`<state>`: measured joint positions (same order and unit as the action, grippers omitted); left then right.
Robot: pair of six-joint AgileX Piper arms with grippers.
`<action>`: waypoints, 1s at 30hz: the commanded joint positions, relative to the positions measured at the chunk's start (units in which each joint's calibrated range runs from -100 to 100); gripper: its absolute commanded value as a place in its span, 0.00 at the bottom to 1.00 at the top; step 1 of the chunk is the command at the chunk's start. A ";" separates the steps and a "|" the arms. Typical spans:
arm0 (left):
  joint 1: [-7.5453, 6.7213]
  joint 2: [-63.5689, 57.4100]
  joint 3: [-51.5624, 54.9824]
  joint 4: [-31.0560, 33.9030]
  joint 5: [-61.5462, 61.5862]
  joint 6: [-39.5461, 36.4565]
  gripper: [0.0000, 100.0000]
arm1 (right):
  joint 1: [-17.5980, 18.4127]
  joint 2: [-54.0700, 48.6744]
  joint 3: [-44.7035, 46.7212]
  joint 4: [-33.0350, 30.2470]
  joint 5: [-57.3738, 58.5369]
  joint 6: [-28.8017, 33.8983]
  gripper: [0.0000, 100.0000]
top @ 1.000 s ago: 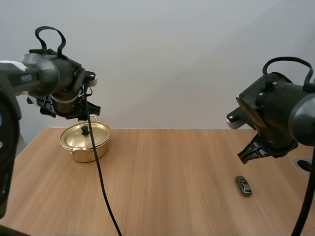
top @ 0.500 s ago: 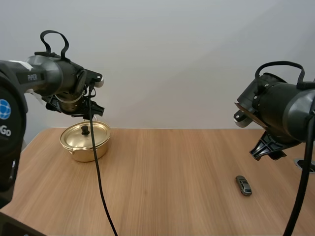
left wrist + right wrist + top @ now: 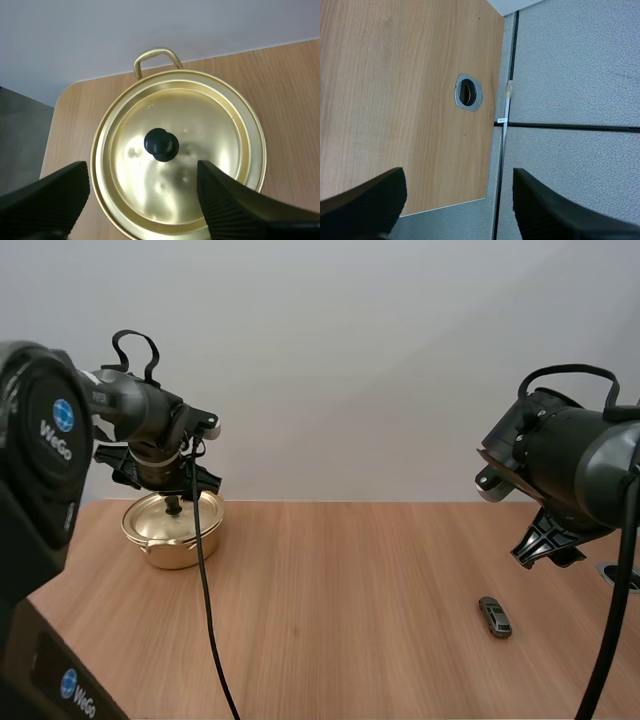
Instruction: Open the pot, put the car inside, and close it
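On the gold pot (image 3: 257, 150), far over on our left side of the table (image 3: 350, 580), the lid (image 3: 205, 145) lies fully seated, its black knob (image 3: 161, 145) upright at the centre. Our left gripper (image 3: 142, 172) hangs above it with jaws released, one finger on each side of the knob and neither touching it. We judge the step in hand to be lifting the lid. To do it well, we should come straight down until the knob sits between the ribbed faces. We would then close low on the knob rather than on its rounded top, and lift vertically so the lid clears the rim without dragging the pot along. The knob looks nearer one finger than the other, so we would centre before closing. The car (image 3: 494, 617) lies well apart on the right side of the table. Near it is our right gripper (image 3: 458, 177), whose jaws stand apart and empty over the table edge, beside a cable hole (image 3: 468, 92).
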<state>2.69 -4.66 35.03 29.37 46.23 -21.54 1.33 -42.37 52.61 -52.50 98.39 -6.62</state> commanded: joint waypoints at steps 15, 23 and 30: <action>-0.02 6.31 -4.18 -0.02 -4.86 -0.85 1.00 | 0.00 -0.06 0.01 0.35 1.61 -0.06 1.00; -0.02 6.59 -4.65 0.11 -6.59 -0.85 1.00 | 0.00 -0.06 0.01 0.35 1.61 3.86 1.00; -0.02 8.19 -4.65 0.11 -7.49 -0.85 1.00 | 0.00 -0.06 0.01 0.35 1.61 3.96 1.00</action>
<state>2.69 3.04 30.38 29.47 38.07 -22.32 1.33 -42.37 52.61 -52.14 99.94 -2.73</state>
